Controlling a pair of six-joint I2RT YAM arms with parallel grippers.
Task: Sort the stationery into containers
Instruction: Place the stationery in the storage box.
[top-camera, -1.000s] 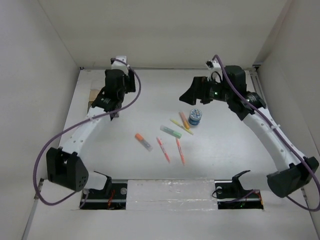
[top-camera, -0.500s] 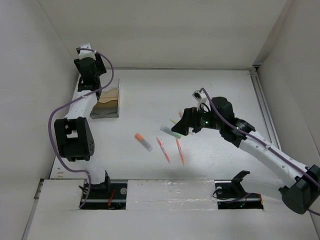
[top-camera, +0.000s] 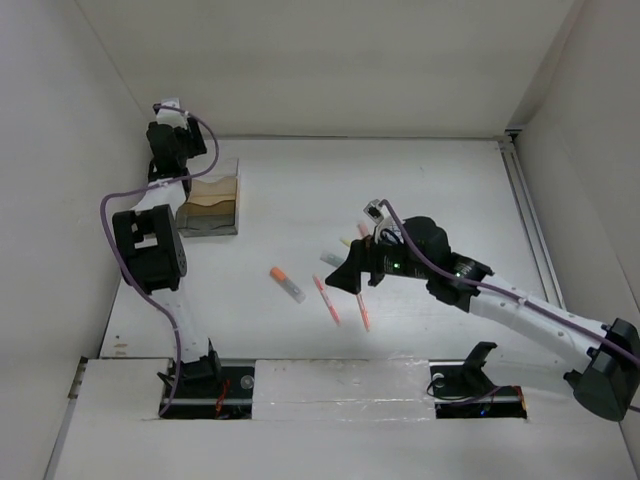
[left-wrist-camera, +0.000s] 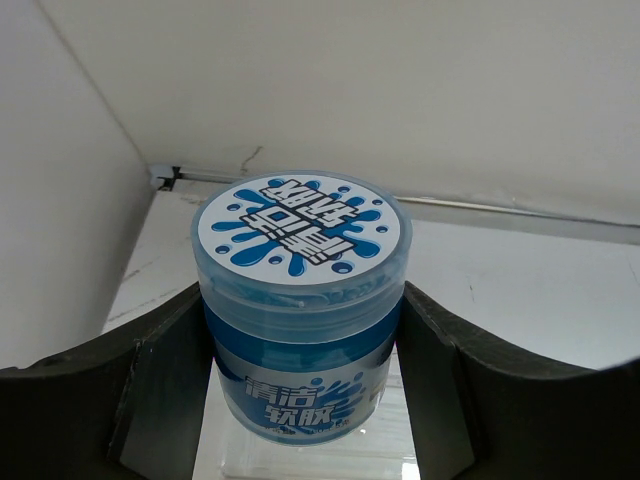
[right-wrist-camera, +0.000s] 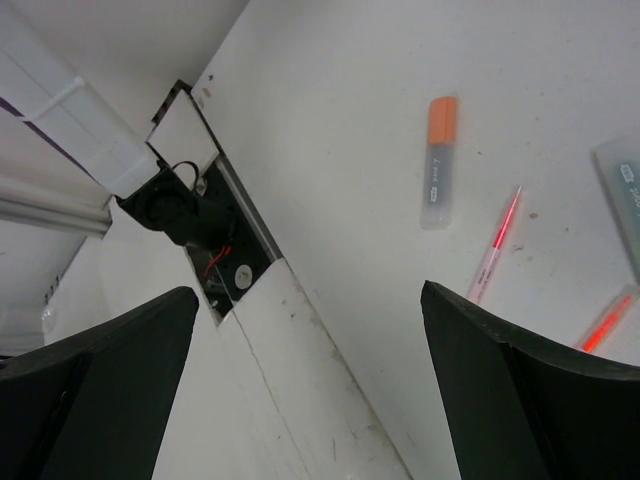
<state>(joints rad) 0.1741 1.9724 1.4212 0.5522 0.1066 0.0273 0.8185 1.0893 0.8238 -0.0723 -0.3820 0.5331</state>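
Plainly the sorting is at an early stage. Most of the stationery lies loose on the white table (top-camera: 450, 180). The rectangular wooden organiser tray (top-camera: 212, 205), with its wavy cream, tan and dark brown layers, stands at the far left edge. From above, nothing can be made out inside it.

One item is in hand. The left gripper (left-wrist-camera: 300, 300) is raised at the far left, just beyond the tray. It is clamped on a small round blue-and-white tub (left-wrist-camera: 300, 232), with a black finger (left-wrist-camera: 150, 390) pressed to each side. The tub is upright with its printed lid up, but it is not yet set down. Whether it hangs over a compartment cannot be told. A second such tub is on the table, mostly hidden behind the right gripper.

The thin items are all left to do. They are a grey highlighter with an orange cap (top-camera: 287, 284), a light green highlighter (right-wrist-camera: 622, 190), two pink-red pens (top-camera: 326, 298), a pale yellow pen (top-camera: 346, 243) and an orange-pink highlighter. They sit grouped in the middle of the table, well apart from the tray.

The right gripper (right-wrist-camera: 310, 295) hovers well above this group with its jaws spread wide and nothing between them. In the right wrist view the orange-capped highlighter and one pink-red pen lie ahead of the fingers, toward the right-hand one. Neither touches it, so the pick is probably one of these.
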